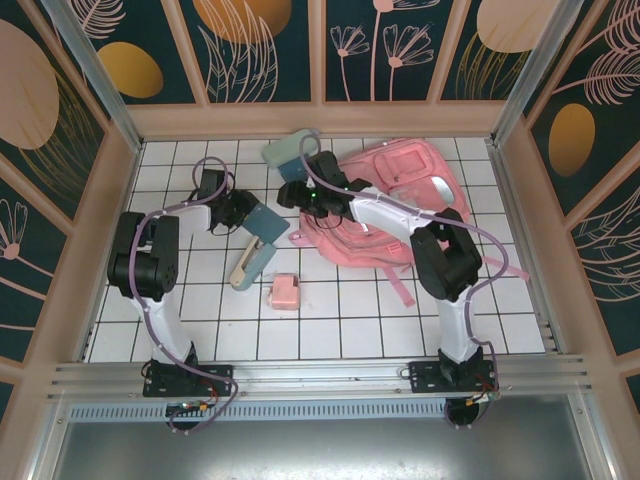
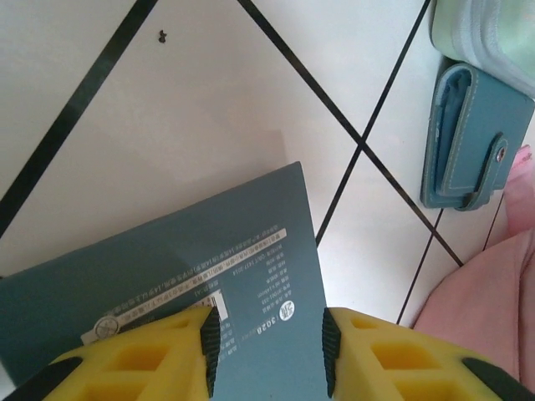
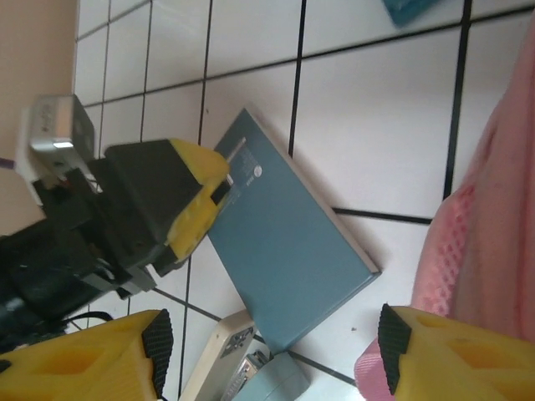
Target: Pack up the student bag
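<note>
The student bag (image 1: 400, 195) lies flat at the back right of the tiled table, and its pink fabric shows at the edges of both wrist views (image 2: 489, 301) (image 3: 493, 200). A teal book (image 1: 266, 222) (image 2: 209, 251) (image 3: 284, 251) lies just left of it. My left gripper (image 1: 243, 210) (image 2: 269, 344) stands over the book's far end with its jaws partly apart. One pad rests over the cover and the other stands at the book's edge. My right gripper (image 1: 293, 193) (image 3: 272, 341) hangs wide open above the book and the bag's edge, with nothing between its fingers.
A teal snap pouch (image 1: 288, 152) (image 2: 468, 142) lies behind the book. A beige and teal case (image 1: 250, 263) (image 3: 221, 359) sits at the book's near end. A small pink box (image 1: 284, 292) rests in front. Tall wood-framed walls stand on three sides of the table (image 1: 330, 340).
</note>
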{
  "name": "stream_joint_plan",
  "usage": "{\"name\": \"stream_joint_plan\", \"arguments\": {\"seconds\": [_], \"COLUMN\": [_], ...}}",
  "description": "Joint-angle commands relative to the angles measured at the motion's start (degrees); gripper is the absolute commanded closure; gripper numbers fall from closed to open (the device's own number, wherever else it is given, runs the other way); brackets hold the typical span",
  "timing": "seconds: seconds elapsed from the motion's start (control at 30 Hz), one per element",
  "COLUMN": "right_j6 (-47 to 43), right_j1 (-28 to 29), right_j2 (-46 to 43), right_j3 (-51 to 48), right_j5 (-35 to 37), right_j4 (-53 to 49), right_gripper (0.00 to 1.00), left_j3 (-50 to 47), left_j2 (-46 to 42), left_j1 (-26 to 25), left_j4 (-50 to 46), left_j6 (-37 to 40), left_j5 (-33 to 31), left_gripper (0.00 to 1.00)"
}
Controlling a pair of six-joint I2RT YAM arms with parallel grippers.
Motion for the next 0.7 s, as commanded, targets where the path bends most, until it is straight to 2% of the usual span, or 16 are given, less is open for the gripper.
{"name": "stream_joint_plan", "arguments": {"seconds": [0.0,0.1,0.3,0.47,0.67], "right_j6": [3.9,5.7,8.3,9.7,10.9], "right_j1": [2.2,3.4,5.6,6.4,6.3], "right_j2": [1.2,2.4,5.5,9.0,11.4], "right_j3": [-1.2,-2.1,-1.6,1.2,2.3], "right_j5": [-2.0,-2.5,-2.0,-1.2,0.6], "right_j4": [3.2,4.3,3.6,1.2,0.9], "right_gripper": [0.34,0.36,0.36,0.33,0.33], "left_j3": [4.4,9.1,14.8,13.9,6.7], "left_j2": [-2.6,-1.5,4.8,7.8,4.9], "left_j1": [-0.2,0.4,1.8,1.9,1.9], "left_j4": [-6.3,-10.8,-13.3,-13.1,-9.8], "left_j6": [4.3,11.7,22.2,23.5,21.3], "left_j5": [-1.8,-5.3,-7.4,-6.7,-3.1], "left_gripper": [0.6,0.59,0.59,0.6,0.6]}}
